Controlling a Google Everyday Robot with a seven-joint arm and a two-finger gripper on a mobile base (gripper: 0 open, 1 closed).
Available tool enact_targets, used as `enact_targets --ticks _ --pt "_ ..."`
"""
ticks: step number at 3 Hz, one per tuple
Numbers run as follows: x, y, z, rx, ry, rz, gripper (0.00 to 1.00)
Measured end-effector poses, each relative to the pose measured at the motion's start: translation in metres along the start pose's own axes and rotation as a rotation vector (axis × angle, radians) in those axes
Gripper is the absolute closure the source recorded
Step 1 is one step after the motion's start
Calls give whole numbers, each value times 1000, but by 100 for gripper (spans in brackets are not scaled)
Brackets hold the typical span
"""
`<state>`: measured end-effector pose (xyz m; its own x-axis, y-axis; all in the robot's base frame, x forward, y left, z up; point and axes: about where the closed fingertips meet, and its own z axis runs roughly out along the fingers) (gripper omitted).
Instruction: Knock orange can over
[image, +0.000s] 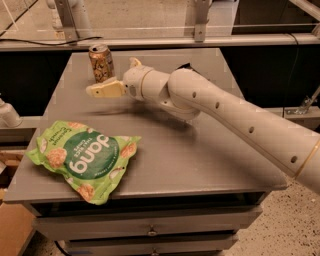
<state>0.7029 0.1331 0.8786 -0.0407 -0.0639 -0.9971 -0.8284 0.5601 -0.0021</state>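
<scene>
Your orange can (101, 62) stands upright in the upper left, long axis vertical, silver top up, on the grey worktop (200, 165). The gripper (104, 90) sits just below it, and it is fully open. A green bag (87, 157) lies lower left.

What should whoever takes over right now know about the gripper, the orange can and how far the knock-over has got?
Gripper: low over the table, pointing left, just in front of the orange can as the camera sees it. Whether it touches the can cannot be told.
Orange can: stands upright near the far left corner of the table.
Green chip bag: lies flat at the near left, apart from the gripper and the can.
Done: the gripper is beside the can.
Left: the can is not yet knocked over. A push away from the camera at the can's side would probably tip it.
</scene>
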Motion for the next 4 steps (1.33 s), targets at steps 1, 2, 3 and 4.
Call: enact_targets --ticks 1,2,3,4 --pt "3 -6 26 8 -32 17 0" --pt "0 -8 50 14 -53 27 0" --pt "-4 -8 66 12 -57 28 16" --pt "-11 -7 77 5 -60 25 39"
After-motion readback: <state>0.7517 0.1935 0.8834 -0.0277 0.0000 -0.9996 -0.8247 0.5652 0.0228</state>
